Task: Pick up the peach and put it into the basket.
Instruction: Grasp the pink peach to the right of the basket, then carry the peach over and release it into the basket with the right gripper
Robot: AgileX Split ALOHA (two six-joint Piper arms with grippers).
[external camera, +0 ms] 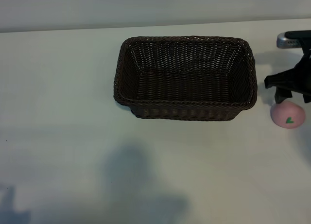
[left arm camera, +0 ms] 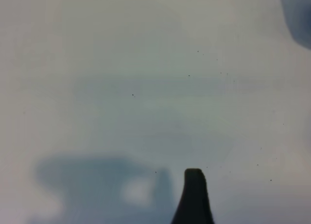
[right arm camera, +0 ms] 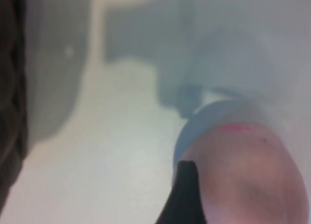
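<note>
The peach (external camera: 288, 114), a small pale-pink ball with a green leaf mark, lies on the white table to the right of the basket (external camera: 184, 112). The basket is dark-brown wicker, rectangular, and holds nothing. My right gripper (external camera: 293, 94) hangs open just above and behind the peach, at the right edge of the exterior view. In the right wrist view one black finger (right arm camera: 186, 197) stands against the side of the peach (right arm camera: 248, 180); the other finger is out of frame. Of my left gripper only one finger (left arm camera: 193, 197) shows, open over bare table in its wrist view.
The basket's braided rim (right arm camera: 10, 112) shows at the edge of the right wrist view, close to the peach. White tabletop (external camera: 73, 136) stretches to the left of and in front of the basket. A soft shadow (external camera: 131, 175) falls on the near part.
</note>
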